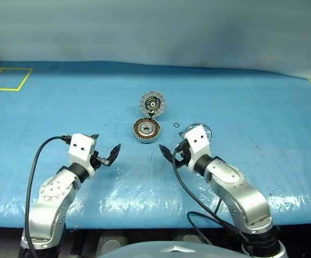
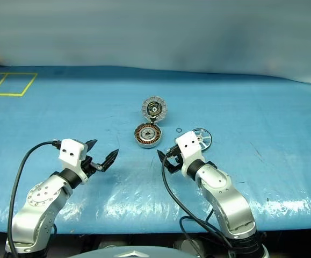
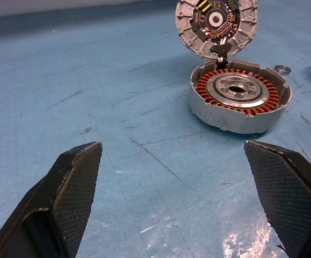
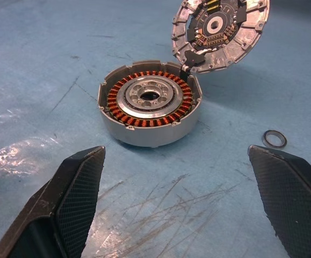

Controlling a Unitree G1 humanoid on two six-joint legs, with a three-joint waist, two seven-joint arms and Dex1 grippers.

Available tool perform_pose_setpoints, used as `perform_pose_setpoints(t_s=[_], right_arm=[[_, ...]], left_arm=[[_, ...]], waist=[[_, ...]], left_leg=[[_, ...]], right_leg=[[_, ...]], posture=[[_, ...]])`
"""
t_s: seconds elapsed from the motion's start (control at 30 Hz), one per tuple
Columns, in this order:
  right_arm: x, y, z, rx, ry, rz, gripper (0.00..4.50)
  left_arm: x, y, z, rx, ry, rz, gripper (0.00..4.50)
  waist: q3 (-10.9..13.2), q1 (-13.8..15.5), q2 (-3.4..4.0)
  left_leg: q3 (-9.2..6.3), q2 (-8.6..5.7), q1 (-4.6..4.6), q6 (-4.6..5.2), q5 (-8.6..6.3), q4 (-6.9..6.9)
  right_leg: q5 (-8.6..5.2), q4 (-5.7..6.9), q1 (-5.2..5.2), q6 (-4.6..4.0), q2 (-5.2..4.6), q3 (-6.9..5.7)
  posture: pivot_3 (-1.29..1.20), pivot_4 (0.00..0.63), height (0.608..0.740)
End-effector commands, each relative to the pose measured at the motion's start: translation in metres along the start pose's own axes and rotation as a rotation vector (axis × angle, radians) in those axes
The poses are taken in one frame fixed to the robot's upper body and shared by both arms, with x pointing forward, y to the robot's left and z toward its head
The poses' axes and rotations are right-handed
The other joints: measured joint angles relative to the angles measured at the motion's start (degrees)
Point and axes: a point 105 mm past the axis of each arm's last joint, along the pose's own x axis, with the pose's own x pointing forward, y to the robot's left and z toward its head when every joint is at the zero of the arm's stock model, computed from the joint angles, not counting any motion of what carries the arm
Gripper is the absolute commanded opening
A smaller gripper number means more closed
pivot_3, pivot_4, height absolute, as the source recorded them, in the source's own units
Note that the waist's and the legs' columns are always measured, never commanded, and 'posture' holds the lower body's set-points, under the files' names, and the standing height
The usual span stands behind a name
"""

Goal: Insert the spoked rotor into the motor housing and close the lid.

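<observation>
My left gripper (image 1: 106, 152) hangs just over the blue counter (image 1: 252, 107) with its fingers spread wide and nothing between them; the right gripper (image 2: 167, 159) is the same, fingers apart and empty, a little to the other side. Both point in at the motor housing (image 1: 146, 130), which sits between and just beyond them, its copper windings showing around a bare metal centre. The lid (image 1: 152, 102) stands tipped up at the housing's far edge, ribbed inner face toward me. The spoked rotor (image 2: 200, 138) rests tilted on the counter beside the housing, right behind my right wrist, with a small dark ring (image 4: 274, 138) between it and the housing.

I'd judge the rotor light, rigid and slick, with thin spokes that could bend. I'd pinch it across the rim rather than by a spoke. It rests tilted, so getting a finger under the raised edge looks possible.
</observation>
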Motion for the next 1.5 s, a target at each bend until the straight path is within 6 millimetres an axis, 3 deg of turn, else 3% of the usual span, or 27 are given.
perform_pose_setpoints(t_s=[0.03, 1.17, 1.5], right_arm=[[-0.002, -0.004, 0.008, 0.026, -0.027, -0.01, 4.48], [0.002, 0.0, 0.007, -0.028, -0.001, 0.029, 4.48], [0.013, 0.009, 0.026, -0.135, 0.029, 0.141, 4.48]], left_arm=[[-0.001, 0.001, 0.008, 0.006, -0.028, 0.007, 4.5], [-0.003, 0.001, 0.009, -0.014, -0.041, 0.019, 4.5], [-0.01, 0.0, 0.008, -0.024, -0.043, 0.047, 4.5]], waist=[[0.0, 0.0, 0.0], [0.0, -0.03, 0.0], [0.0, -0.14, 0.0]], left_leg=[[0.0, 0.0, 0.0, 0.0, 0.0, 0.01], [0.0, 0.0, -0.01, 0.0, 0.0, 0.07], [0.01, -0.01, -0.02, 0.01, 0.0, 0.15]], right_leg=[[-0.01, 0.0, 0.0, -0.01, 0.0, 0.0], [-0.01, 0.01, 0.01, -0.02, 0.0, 0.0], [-0.03, 0.02, 0.02, -0.06, 0.0, 0.02]], posture=[[0.0, 0.15, 0.74], [0.0, 0.15, 0.74], [0.0, 0.15, 0.74]])
